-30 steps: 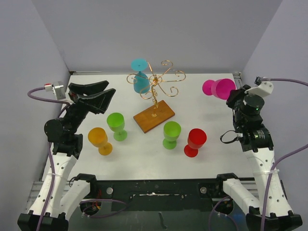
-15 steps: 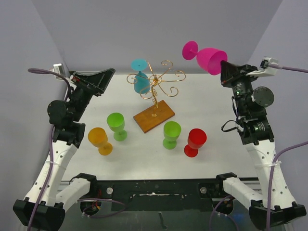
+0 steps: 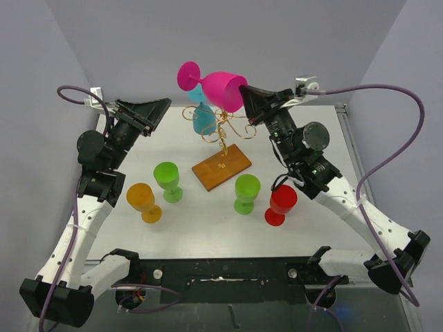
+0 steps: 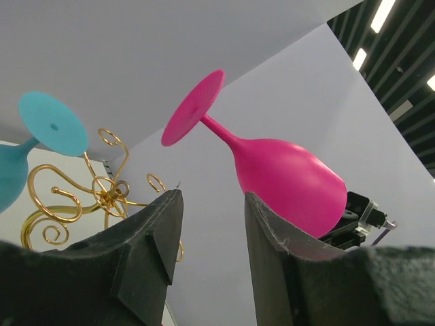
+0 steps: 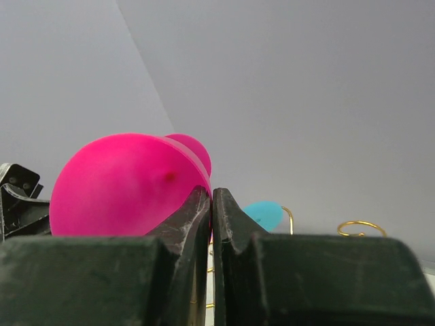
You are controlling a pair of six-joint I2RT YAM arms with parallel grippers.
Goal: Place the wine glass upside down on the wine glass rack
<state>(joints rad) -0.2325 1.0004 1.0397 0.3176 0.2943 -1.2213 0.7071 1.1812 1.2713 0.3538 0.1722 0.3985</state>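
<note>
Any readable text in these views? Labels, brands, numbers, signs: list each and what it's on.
None: no words, numbers or signs can be read in any of the three views.
The pink wine glass and the wine glass rack bear no print.
The rack's wooden base shows bare wood, no lettering.

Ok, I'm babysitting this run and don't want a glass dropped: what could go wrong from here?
1. The right gripper pinches the pink wine glass only by its rim, bowl and foot sticking out sideways; it may twist or slip.
2. The teal glass hangs on the wine glass rack close by the pink one; lowering could knock it.
3. The left gripper, open and empty, is raised near the rack and might get in the way.
</note>
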